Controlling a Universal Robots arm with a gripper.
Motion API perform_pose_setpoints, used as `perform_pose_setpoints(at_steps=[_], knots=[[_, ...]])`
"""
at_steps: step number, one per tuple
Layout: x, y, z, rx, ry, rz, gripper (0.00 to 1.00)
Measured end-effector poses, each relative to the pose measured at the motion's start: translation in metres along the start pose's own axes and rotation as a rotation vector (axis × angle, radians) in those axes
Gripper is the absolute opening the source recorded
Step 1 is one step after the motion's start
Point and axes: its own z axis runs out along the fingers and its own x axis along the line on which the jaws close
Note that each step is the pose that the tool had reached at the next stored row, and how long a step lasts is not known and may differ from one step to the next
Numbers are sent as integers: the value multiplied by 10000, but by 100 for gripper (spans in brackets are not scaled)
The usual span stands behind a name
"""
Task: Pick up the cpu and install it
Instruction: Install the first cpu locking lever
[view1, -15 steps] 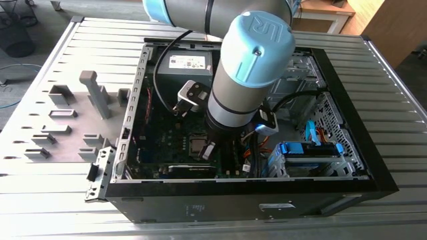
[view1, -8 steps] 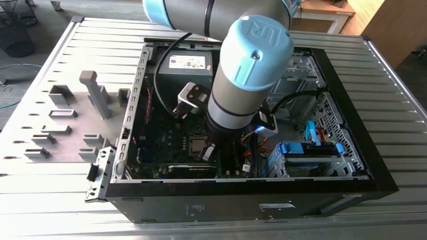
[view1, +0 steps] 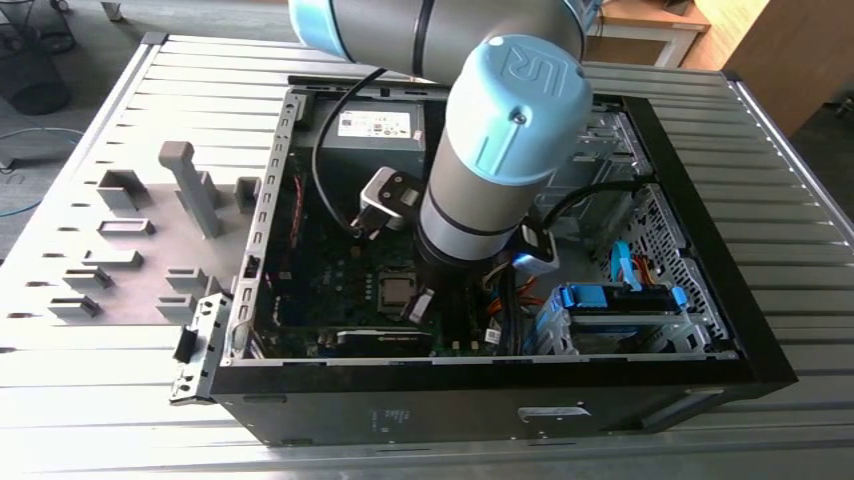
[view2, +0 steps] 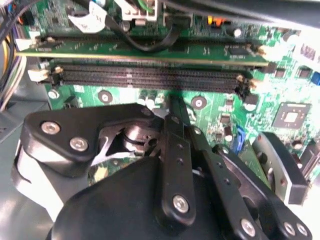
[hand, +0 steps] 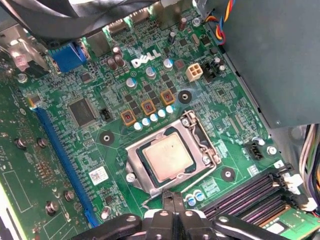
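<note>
One flat square silvery cpu (hand: 166, 158) seated inside the dark metal-framed socket (hand: 171, 156) on the green motherboard (hand: 105, 125). Black gripper (hand: 172, 206) just beside the socket, fingers seemingly pressed together, empty. Judgement: verify flush, square seating; avoid nearby capacitors.

Bright even light, glare on the green motherboard (view2: 210, 112) in the second wrist view, soft focus throughout

A workshop or lab: an opened computer case (view1: 494, 400) lies on a slatted metal table (view1: 174, 80).
</note>
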Motion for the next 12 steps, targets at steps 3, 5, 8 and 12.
perform_pose_setpoints(at_steps=[3, 5, 8, 12], knots=[[-3, -9, -4, 1, 0, -2, 11], [-1, -11, -5, -26, -43, -7, 11], [2, -11, -5, -66, -114, -12, 11], [5, -4, -5, -111, -194, -21, 11]])
